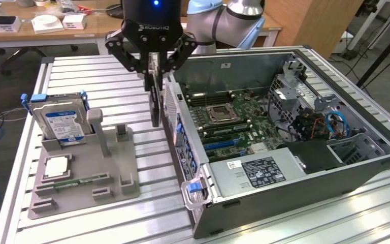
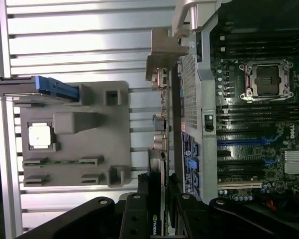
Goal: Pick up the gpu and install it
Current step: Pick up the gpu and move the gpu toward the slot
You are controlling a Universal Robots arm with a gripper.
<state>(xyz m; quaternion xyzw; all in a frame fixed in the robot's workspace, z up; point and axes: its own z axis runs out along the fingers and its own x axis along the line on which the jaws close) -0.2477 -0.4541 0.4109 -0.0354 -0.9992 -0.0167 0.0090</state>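
Note:
The gpu (image 1: pixel 156 104) hangs upright and edge-on from my gripper (image 1: pixel 154 68), which is shut on its top edge. It is a thin dark card, held above the table in the gap between the grey holder tray (image 1: pixel 103 173) and the outer wall of the open computer case (image 1: pixel 202 213). In the wrist view the gpu (image 2: pixel 162 149) runs away from my gripper (image 2: pixel 159 196), ending in its pale metal bracket (image 2: pixel 164 55), just outside the case's perforated rear panel (image 2: pixel 189 99). The motherboard (image 1: pixel 229 119) lies inside the case with blue slots (image 2: pixel 244 142) showing.
A silver hard drive (image 1: pixel 59 122) with blue rails stands in the tray's back slot. A square chip (image 1: pixel 57 166) and a narrow green memory stick (image 1: pixel 79 181) lie in the tray. A desk (image 1: pixel 46 30) with boxes stands behind the slatted metal table (image 1: pixel 114 76).

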